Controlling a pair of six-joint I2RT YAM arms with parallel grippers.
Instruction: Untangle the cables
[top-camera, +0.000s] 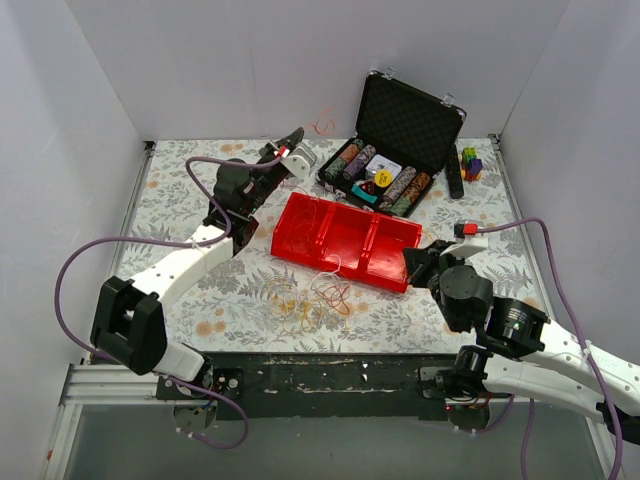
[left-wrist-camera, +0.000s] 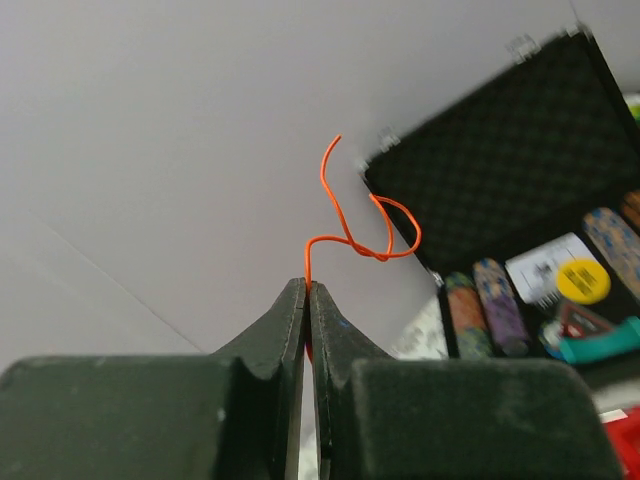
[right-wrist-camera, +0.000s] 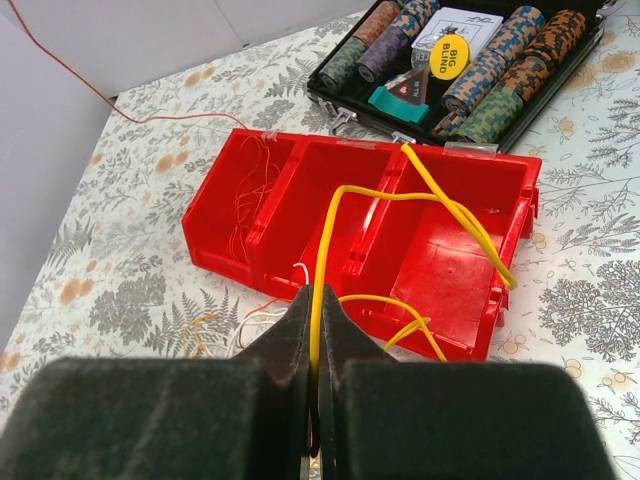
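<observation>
Where the left gripper (left-wrist-camera: 307, 285) is raised toward the back wall, its two dark jaws are pressed together on an orange strand (left-wrist-camera: 309, 258), which rises from the tips, bends sideways, knots into a small loop and ends in a free curl against the white wall – its other end trails down into the red tray's left compartment. Behind it to the right stands the open black case (left-wrist-camera: 520, 140), its rows of patterned chips blurred in the left wrist view. The right gripper (right-wrist-camera: 315, 292), high over the near right of the table (top-camera: 250, 310), is likewise clamped shut, pinching a yellow strand (right-wrist-camera: 319, 255) that climbs from between the tips, arches over a divider of the red tray (right-wrist-camera: 455, 265) and falls in long bends across its right-hand compartment, one end hanging past the tray's near edge. Fine orange threads (right-wrist-camera: 245, 205) lie in the tray's left compartment. Just in front of the tray, on the flowered cloth, the heap of cables (top-camera: 315, 293) sits in small tangled loops of orange, yellow and white – between the two arms, and apart from both held strands as far as the top view shows.
</observation>
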